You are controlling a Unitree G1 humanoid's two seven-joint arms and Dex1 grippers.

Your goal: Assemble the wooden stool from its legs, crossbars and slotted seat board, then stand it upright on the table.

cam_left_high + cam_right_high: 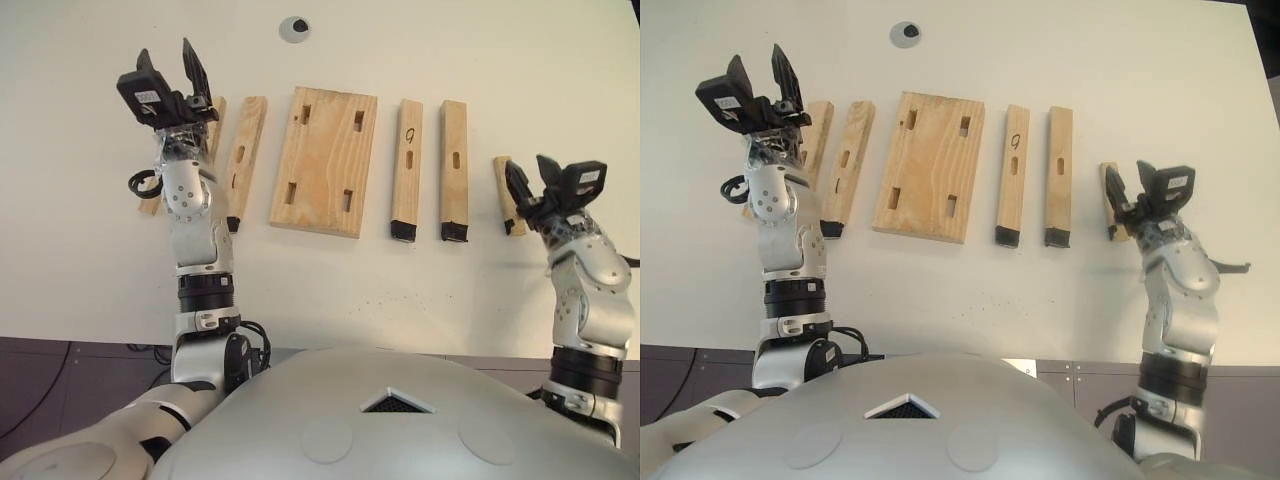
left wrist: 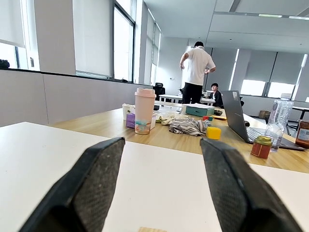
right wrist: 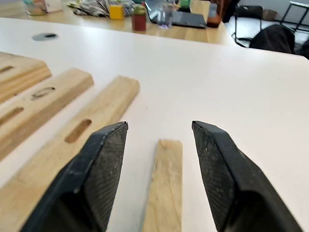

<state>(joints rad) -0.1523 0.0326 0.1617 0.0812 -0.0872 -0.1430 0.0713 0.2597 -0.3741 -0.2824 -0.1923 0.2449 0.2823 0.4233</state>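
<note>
Right wrist view: right hand (image 3: 159,128) splayed over crossbar (image 3: 166,186)

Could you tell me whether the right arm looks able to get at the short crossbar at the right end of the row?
Probably yes: the right gripper hangs open over the short crossbar, nothing lies between them, and the nearest leg lies apart.

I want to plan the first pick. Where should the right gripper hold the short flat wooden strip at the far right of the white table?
Probably across its narrow width, near mid-length, coming straight down. The short flat wooden strip lies flat on the white table, apart from the slotted wooden leg, and the open right gripper hangs above with one finger over each side.
</note>
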